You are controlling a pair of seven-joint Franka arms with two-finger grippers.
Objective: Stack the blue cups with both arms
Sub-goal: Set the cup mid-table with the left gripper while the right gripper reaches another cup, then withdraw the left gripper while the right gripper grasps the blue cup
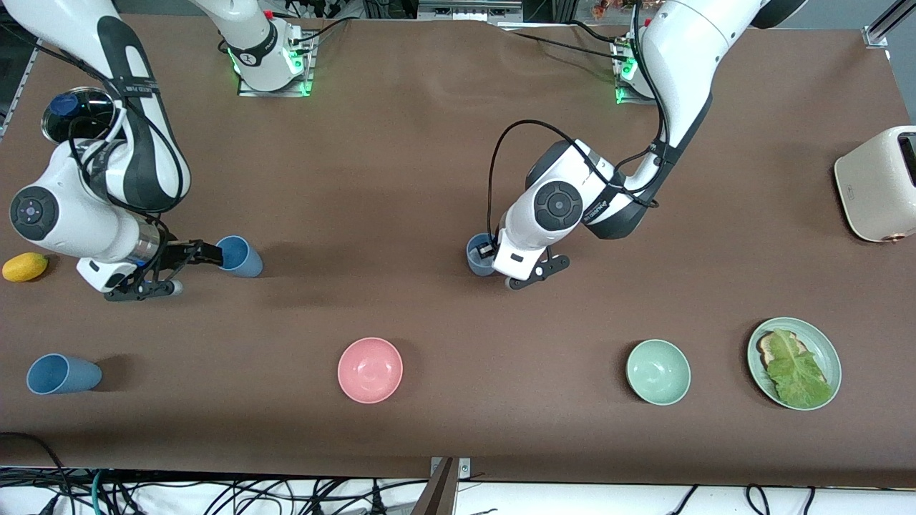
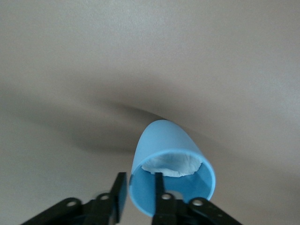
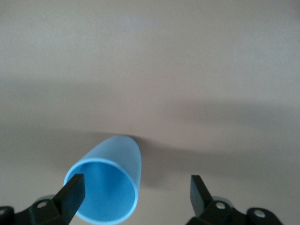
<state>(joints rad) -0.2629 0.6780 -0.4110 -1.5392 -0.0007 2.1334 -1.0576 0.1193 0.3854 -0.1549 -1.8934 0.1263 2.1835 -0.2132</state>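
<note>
Three blue cups show in the front view. My left gripper (image 1: 492,252) is opening at the rim of one blue cup (image 1: 479,254) near the table's middle, one finger inside (image 2: 159,190) and one outside. In the left wrist view this cup (image 2: 164,145) has something white inside, between my left gripper's (image 2: 139,192) fingers. My right gripper (image 1: 195,270) is open beside a second blue cup (image 1: 240,256), one finger at its rim. The right wrist view shows that cup (image 3: 110,161) by one finger of my right gripper (image 3: 137,190). A third blue cup (image 1: 61,373) stands nearer the camera.
A pink bowl (image 1: 370,370), a pale green bowl (image 1: 658,372) and a green plate with toast and lettuce (image 1: 794,363) line the near side. A cream toaster (image 1: 880,182) sits at the left arm's end. A yellow fruit (image 1: 25,266) and a metal dish (image 1: 75,111) sit at the right arm's end.
</note>
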